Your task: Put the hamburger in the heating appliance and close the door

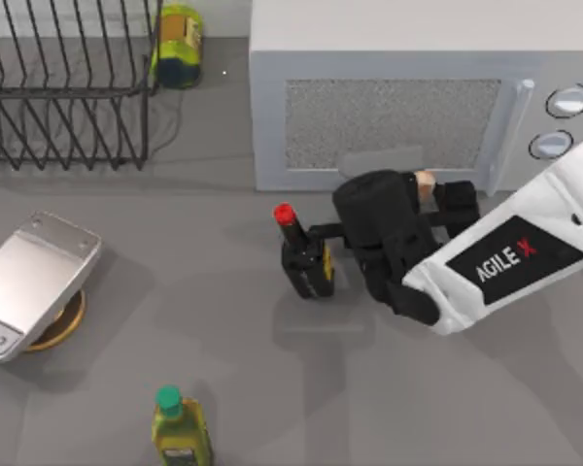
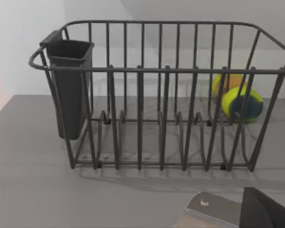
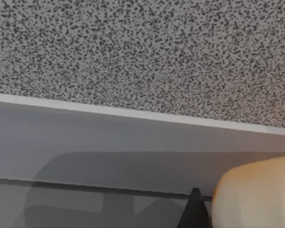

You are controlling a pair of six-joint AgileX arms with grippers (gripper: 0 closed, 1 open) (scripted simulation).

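Observation:
The hamburger [image 1: 426, 182], a small tan bun, sits between the fingers of my right gripper [image 1: 433, 191], which is shut on it just in front of the heating appliance [image 1: 418, 58], a pale grey microwave. Its door [image 1: 389, 126] with the speckled window stands closed, and the bar handle [image 1: 505, 136] is right of the window. In the right wrist view the hamburger [image 3: 254, 194] is close beside one dark fingertip [image 3: 194, 211], facing the speckled door [image 3: 142, 52]. My left gripper [image 2: 266, 211] is parked at the table's left edge.
A black bottle with a red cap [image 1: 299, 254] stands just left of my right arm. A green-capped yellow-green bottle [image 1: 180, 427] is at the front. A black wire rack [image 1: 63, 87] [image 2: 156, 95], a yellow-green container [image 1: 180, 44] and a silver plate on a round base [image 1: 34, 282] occupy the left.

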